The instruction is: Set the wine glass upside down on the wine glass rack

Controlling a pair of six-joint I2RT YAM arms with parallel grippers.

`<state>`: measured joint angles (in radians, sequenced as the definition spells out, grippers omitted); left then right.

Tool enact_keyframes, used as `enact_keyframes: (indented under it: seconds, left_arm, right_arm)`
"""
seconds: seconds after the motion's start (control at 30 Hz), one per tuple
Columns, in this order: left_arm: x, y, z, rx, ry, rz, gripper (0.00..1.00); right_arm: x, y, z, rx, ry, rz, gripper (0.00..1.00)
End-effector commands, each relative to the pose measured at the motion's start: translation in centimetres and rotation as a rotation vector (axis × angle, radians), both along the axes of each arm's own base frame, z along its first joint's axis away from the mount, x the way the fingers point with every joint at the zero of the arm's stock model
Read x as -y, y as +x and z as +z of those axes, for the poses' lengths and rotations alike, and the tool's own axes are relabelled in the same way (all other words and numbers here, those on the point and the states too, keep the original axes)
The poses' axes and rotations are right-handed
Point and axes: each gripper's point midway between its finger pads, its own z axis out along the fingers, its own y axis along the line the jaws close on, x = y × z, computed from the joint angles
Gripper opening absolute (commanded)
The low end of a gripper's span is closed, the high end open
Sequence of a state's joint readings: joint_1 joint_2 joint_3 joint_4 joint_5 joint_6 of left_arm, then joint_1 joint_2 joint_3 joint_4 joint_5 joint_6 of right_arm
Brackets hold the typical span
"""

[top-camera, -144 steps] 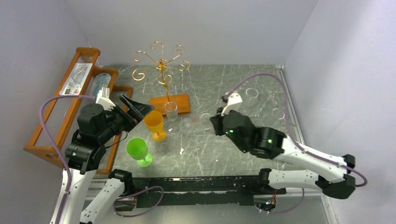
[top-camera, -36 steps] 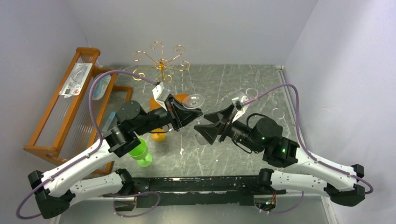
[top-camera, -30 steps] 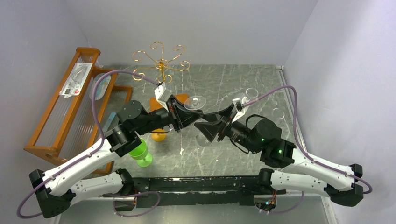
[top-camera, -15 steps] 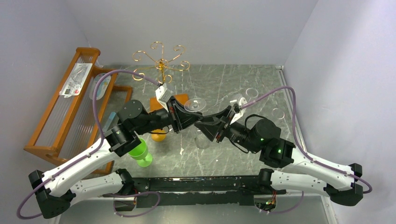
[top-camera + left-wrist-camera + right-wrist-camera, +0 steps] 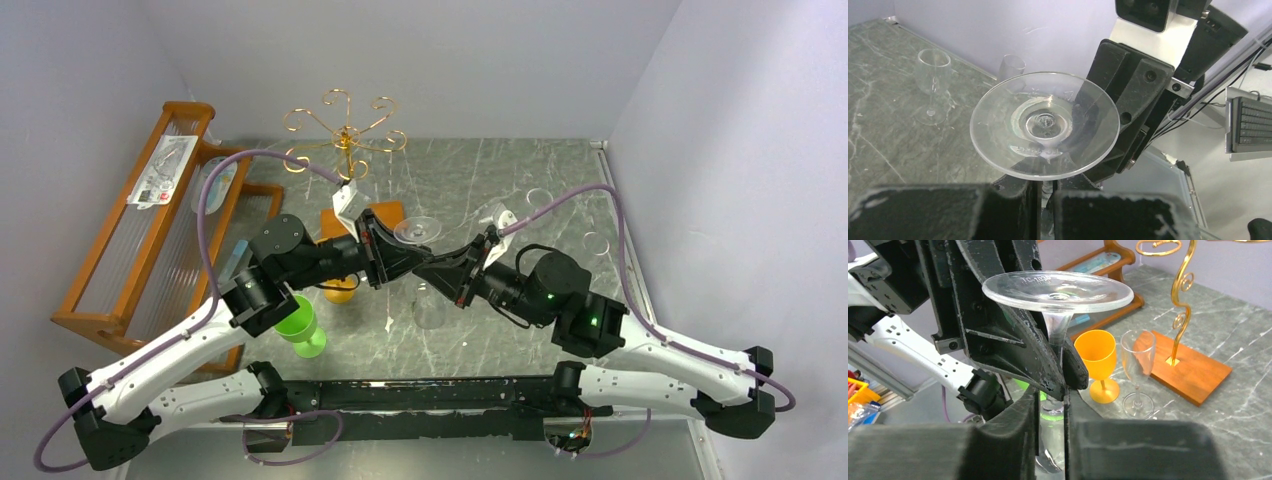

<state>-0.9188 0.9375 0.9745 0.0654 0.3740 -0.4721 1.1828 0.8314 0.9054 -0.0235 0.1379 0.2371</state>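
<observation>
Wine glass (image 5: 417, 231) upside down in mid-air, both end effectors on its stem

I see it foot-up above the table (image 5: 520, 180), well short of the wine glass rack (image 5: 346, 135): the left end effector (image 5: 1045, 200) is clamped on the stem just under the foot, the right end effector (image 5: 1052, 412) clamped lower, next to the bowl. I'd judge this a handover, so I want the right grip proven firm before the left lets go, stem kept vertical, then the foot slid onto a gold scroll without clipping the clear glass (image 5: 1137, 360) standing beside the rack's base. That glass, the orange goblet (image 5: 1095, 352) and the green cup (image 5: 293, 318) all look empty; the wooden shelf (image 5: 188, 110) holds packaged items
</observation>
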Motion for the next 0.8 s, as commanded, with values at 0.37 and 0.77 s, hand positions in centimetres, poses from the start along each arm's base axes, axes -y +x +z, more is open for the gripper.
enact_keyframes:
  seconds: [0.37, 0.77]
  left_arm:
    - [-0.7, 0.6, 2.6, -0.002, -0.161, 0.071, 0.18]
    - [-1.8, 2.9, 1.8, -0.062, -0.231, 0.215, 0.29]
  right_arm:
    - [-1.0, 1.5, -1.6, -0.009, 0.031, -0.053, 0.00]
    - [-1.2, 1.3, -1.5, -0.026, 0.104, -0.043, 0.00]
